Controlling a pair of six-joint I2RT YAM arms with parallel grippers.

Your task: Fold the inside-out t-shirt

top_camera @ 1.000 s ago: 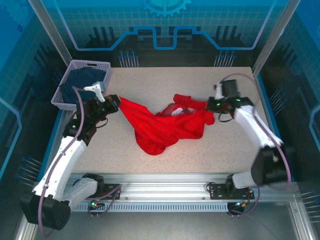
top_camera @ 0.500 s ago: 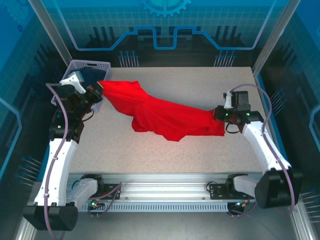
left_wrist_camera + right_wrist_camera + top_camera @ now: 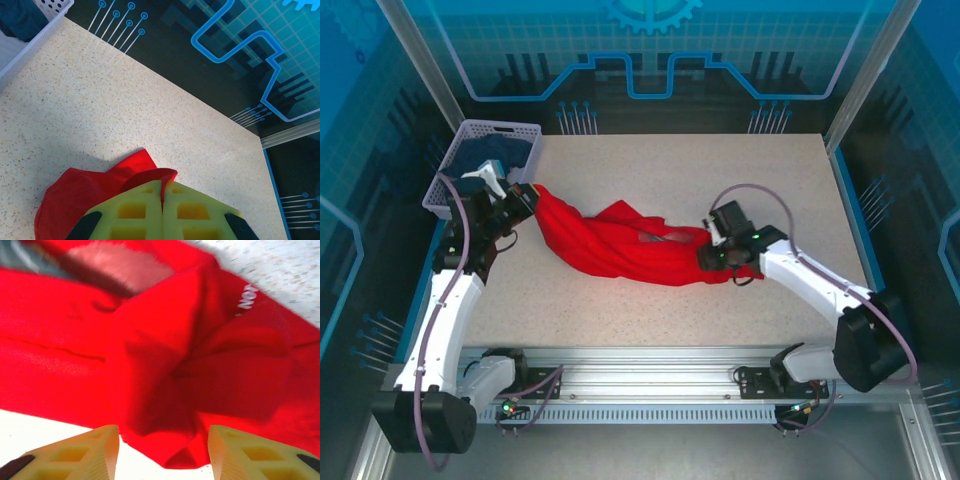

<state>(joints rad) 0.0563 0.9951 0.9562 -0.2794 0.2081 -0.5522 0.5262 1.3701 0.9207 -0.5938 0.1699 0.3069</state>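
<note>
The inside-out t-shirt [image 3: 620,252], bright red, is found bunched in a long crumpled band on the speckled surface [image 3: 740,170], left of centre and at mid depth. It runs from its far-left end to its near-right end. Small white lettering [image 3: 245,297] is noted on one fold in the right wrist view.

The far-left end of the cloth is lifted and is pinched by the left tool [image 3: 527,196]. In the left wrist view its yellow fingers [image 3: 135,210] are pressed together, with red cloth [image 3: 85,195] gathered at the tips.

The near-right end is met by the right tool [image 3: 713,258]. In the right wrist view its two yellow fingers [image 3: 90,450] are spread apart, with a fold of the garment [image 3: 160,365] lying just ahead of and between them; no grip on the cloth is observed.

A pale plastic basket [image 3: 448,172] is placed at the far-left corner of the surface, just beyond the left tool. A dark navy garment [image 3: 490,155] is held inside it.
</note>
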